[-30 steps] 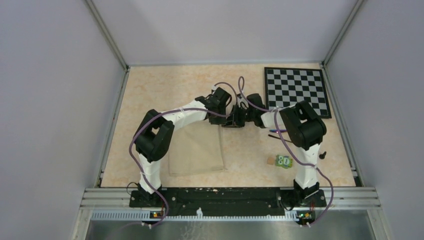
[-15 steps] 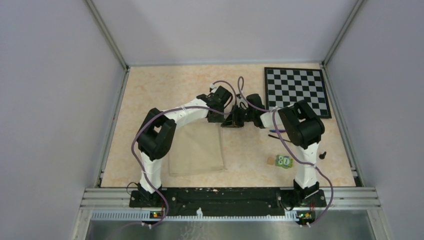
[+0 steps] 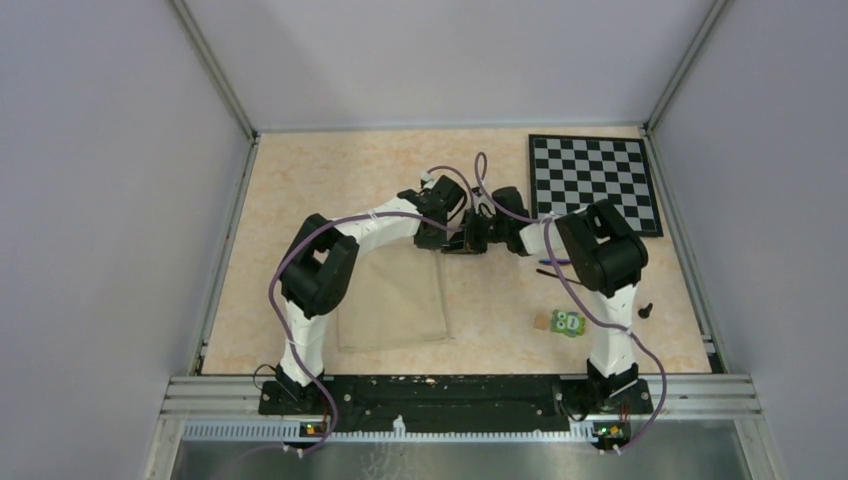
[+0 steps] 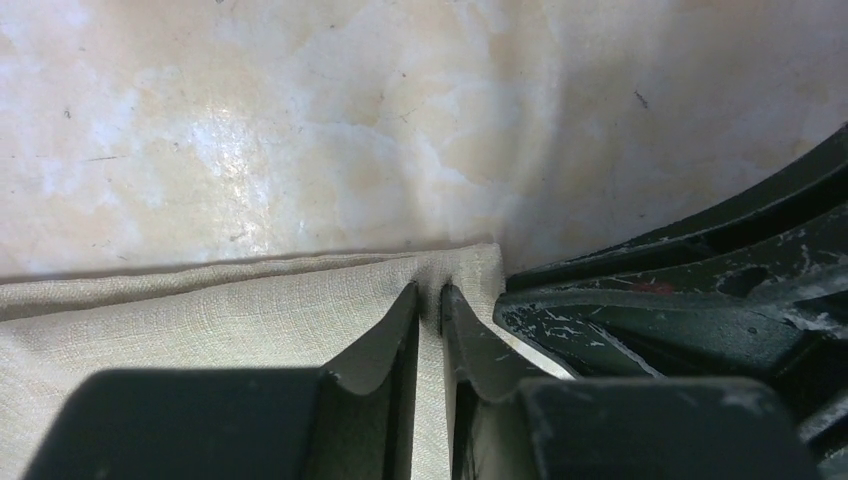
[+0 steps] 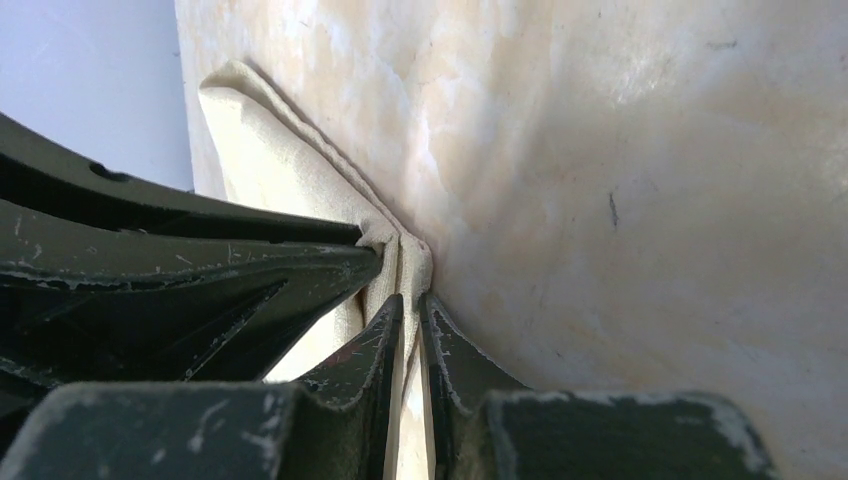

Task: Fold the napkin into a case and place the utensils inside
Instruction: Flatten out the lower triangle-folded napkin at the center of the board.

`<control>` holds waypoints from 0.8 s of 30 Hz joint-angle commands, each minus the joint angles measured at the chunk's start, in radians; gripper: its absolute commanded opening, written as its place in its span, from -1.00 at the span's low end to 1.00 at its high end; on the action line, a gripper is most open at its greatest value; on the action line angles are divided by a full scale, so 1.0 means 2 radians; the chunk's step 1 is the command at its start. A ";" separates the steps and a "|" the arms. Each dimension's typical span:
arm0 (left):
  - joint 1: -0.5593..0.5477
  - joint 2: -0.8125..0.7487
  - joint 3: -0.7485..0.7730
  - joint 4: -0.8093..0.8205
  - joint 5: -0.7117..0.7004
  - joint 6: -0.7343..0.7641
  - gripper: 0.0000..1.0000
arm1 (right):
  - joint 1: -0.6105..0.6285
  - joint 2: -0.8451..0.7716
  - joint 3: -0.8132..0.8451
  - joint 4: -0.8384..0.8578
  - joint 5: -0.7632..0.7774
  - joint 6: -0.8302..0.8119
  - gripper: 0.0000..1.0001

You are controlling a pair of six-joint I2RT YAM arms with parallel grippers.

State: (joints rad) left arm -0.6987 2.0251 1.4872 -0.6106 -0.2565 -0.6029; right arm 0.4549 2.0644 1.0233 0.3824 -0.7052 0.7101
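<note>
Napkin [image 3: 392, 300] lies layered on the counter [image 3: 320, 180]. At its far right corner the left gripper [image 4: 430, 296] and right gripper [image 5: 410, 305] meet, each with jaws nearly closed, pinching the cloth edge. Utensils [image 3: 548, 270] lie to its right, well apart and partly hidden by the right arm.

Two white arms [image 3: 372, 226] with black joints, looping purple cables [image 3: 481, 158], scuffed black jaws.
</note>
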 commanded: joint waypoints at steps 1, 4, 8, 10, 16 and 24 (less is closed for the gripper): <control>-0.002 0.003 0.019 0.004 -0.006 0.006 -0.70 | 0.000 0.022 0.014 -0.002 0.023 -0.014 -0.78; -0.004 -0.004 0.020 0.012 0.001 0.008 -0.85 | 0.000 0.025 0.016 0.000 0.021 -0.014 -0.85; -0.009 -0.020 0.017 0.026 0.004 0.009 -0.98 | 0.001 0.027 0.016 0.004 0.018 -0.012 -0.95; -0.013 -0.025 0.017 0.028 0.003 0.010 -0.99 | 0.001 0.028 0.017 0.006 0.017 -0.011 -0.98; -0.019 -0.019 0.021 0.031 0.000 0.013 -1.00 | 0.001 0.029 0.016 0.009 0.014 -0.009 -1.00; -0.018 -0.001 0.047 0.003 -0.005 0.014 -0.62 | 0.000 0.018 0.014 -0.009 0.022 -0.013 -0.93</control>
State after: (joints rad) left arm -0.7326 2.0247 1.5173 -0.5911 -0.2523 -0.5785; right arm 0.4549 2.0888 1.0363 0.4110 -0.7132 0.7116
